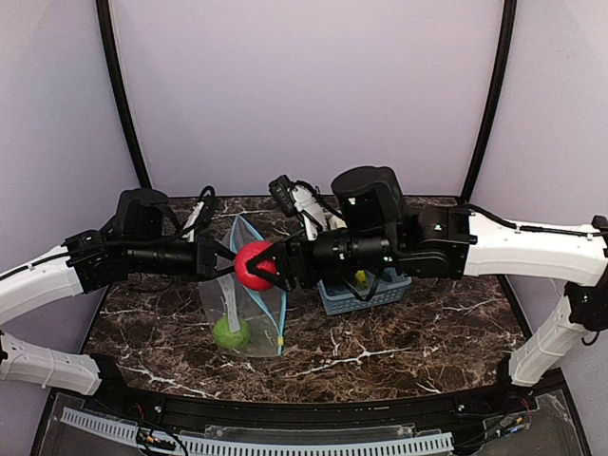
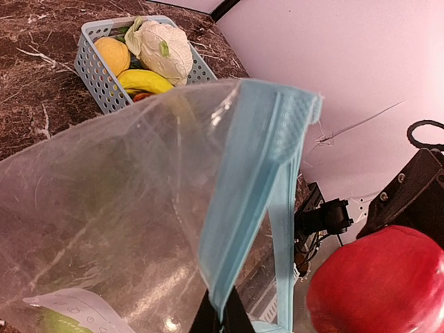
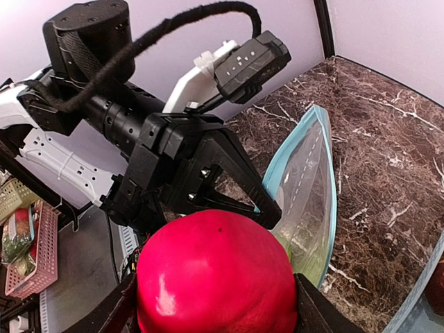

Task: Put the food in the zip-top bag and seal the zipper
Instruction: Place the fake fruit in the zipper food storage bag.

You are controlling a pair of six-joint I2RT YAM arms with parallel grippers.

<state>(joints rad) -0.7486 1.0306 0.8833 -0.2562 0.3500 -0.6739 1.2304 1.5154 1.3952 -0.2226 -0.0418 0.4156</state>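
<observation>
Left claw [image 1: 225, 260] pinches the zip-top bag [image 1: 258, 318] holding a green apple [image 1: 231, 333], while right claw [image 1: 266, 266] grips a red apple [image 1: 251, 265].

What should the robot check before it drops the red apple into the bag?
1. Left claw pinching the zipper: ok, it is shut on the teal strip and holds the bag up.
2. Right claw gripping the red apple: ok, a finger sits on each side.
3. Zip-top bag unsealed: ok, the teal edges are parted in the right wrist view.
4. Mouth wide enough for the apple: cannot tell.
5. Apple lined up with the mouth: cannot tell, it is right beside the edge.
6. Room inside: ok, only the green apple lies at the bottom.
</observation>
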